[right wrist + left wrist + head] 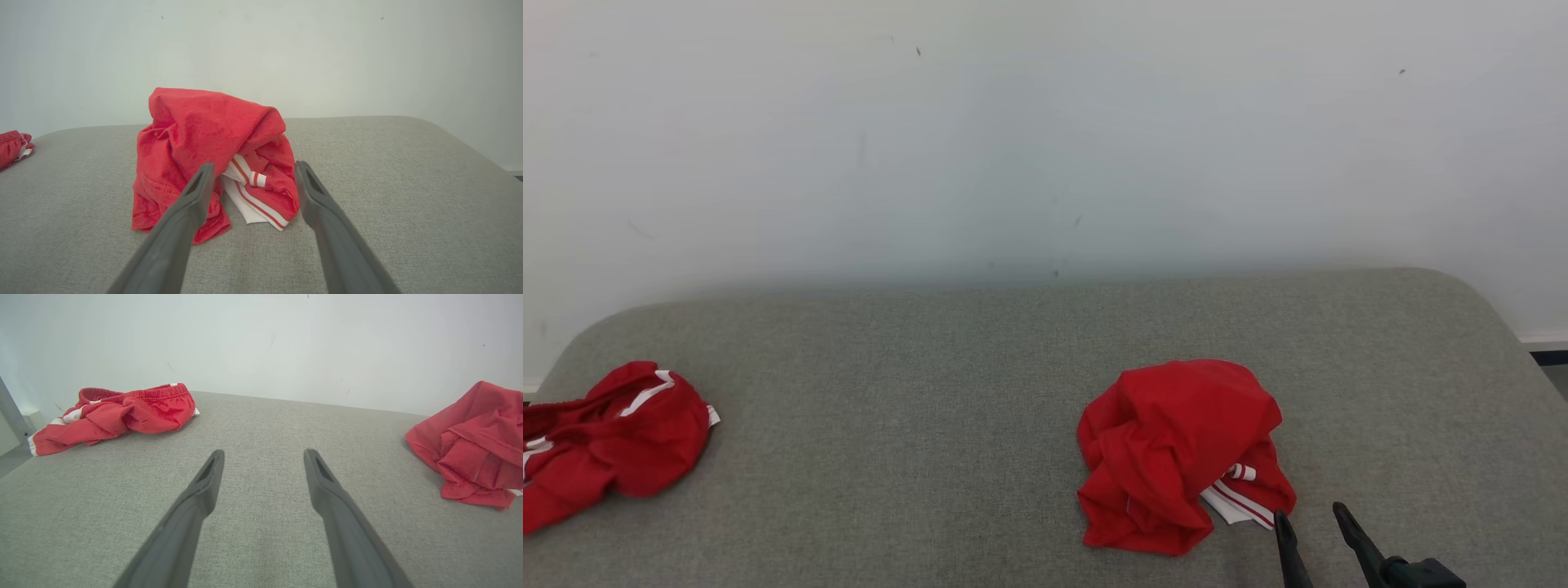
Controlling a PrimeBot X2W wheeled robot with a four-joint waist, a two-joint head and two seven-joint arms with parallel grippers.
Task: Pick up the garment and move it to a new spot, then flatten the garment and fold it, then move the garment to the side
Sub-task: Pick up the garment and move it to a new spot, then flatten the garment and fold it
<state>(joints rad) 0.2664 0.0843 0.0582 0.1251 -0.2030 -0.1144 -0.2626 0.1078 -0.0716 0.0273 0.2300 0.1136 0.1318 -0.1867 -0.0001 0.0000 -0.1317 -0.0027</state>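
Okay, right gripper is spread wide with nothing between the fingers, low over the grey fabric surface. The red garment sits crumpled in a heap just ahead of the fingertips, bulk toward the left finger. White trim with red stripes pokes out of the heap's near side, straight ahead between the two fingers. In the head view the left fingertip is right beside that trim; can't tell if it touches. Left gripper is also spread wide and empty, hovering over bare fabric. From it the heap is ahead and well off to the right. A second red garment, with an elastic waistband and white stripe, lies ahead-left and well apart. White wall is beyond both.
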